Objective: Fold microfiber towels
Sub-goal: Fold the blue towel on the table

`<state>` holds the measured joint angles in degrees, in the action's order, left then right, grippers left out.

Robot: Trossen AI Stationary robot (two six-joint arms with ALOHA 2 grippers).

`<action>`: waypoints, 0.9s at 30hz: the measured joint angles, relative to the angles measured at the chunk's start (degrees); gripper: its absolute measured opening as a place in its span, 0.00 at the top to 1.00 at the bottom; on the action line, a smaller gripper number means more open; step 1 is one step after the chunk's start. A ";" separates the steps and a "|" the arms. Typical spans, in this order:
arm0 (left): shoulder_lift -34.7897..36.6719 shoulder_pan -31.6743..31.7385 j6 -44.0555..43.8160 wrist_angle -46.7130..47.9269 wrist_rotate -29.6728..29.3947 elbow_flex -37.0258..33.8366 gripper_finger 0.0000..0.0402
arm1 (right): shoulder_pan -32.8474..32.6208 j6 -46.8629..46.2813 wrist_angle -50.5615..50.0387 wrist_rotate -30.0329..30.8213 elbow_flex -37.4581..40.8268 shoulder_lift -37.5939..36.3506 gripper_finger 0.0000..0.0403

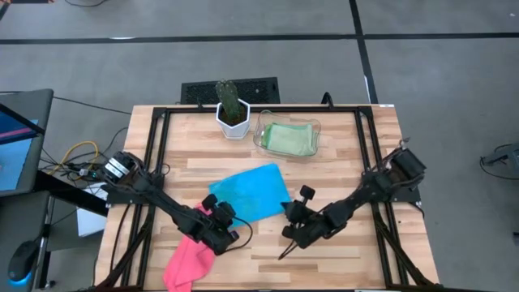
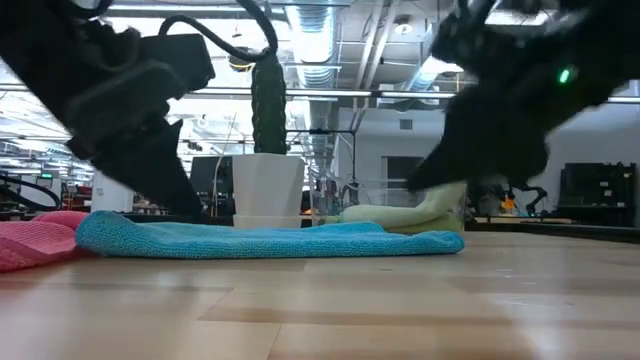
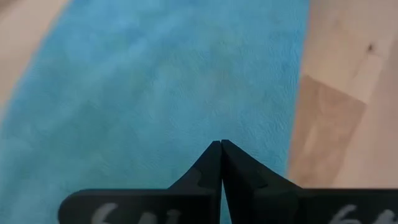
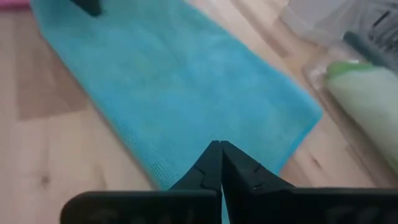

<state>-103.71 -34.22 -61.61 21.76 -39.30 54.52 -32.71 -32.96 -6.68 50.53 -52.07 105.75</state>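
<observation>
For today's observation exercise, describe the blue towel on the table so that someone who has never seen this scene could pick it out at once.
Start at the white pot holding the cactus at the table's far edge, then come toward the near edge to where the two arms meet. The turquoise towel lies flat there, between the left end effector and the right end effector. Its colour sets it apart: the pink towel lies bunched at the near edge, the green towel in the clear tray.

**Where there is room and what is in the way**

The back middle of the worktop (image 1: 340,162) is crowded; a white pot with a cactus (image 1: 232,109) stands just beside a clear tray (image 1: 315,130) holding a green towel (image 1: 287,139); the blue towel (image 1: 249,193) lies flat in the middle, with the left tool (image 1: 222,221) and right tool (image 1: 292,217) low at its near corners; the pink towel (image 1: 190,259) hangs at the near edge; the far left and far right sides are bare wood.
</observation>
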 joint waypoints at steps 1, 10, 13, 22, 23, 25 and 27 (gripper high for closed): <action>-0.47 -0.49 -0.77 -0.29 0.20 0.00 1.00 | 0.21 -0.51 0.66 -0.02 -0.11 1.31 0.93; -3.12 -3.84 -7.99 -0.79 2.57 0.04 1.00 | 2.08 -4.81 1.40 -2.76 -0.34 9.41 0.97; -3.12 -4.38 -8.67 -0.76 3.11 0.04 1.00 | 2.10 -5.11 1.36 -3.09 -0.31 9.45 0.94; -0.75 -4.84 -6.62 4.05 4.78 4.20 1.00 | 2.87 -5.17 1.22 -4.42 -0.25 9.13 0.97; -0.76 -5.10 -6.54 5.09 4.54 5.04 1.00 | 2.87 -5.17 1.26 -4.43 -0.23 9.14 0.97; -0.80 -5.71 -6.53 6.96 3.82 5.95 1.00 | 2.86 -5.18 1.29 -4.58 -0.21 9.14 0.96; -0.82 -6.55 -7.13 6.57 2.97 6.21 1.00 | 2.85 -5.19 1.31 -4.69 -0.21 9.16 0.94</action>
<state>-104.53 -40.77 -68.74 28.33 -36.33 60.73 -29.87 -38.15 -5.37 45.84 -52.27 114.91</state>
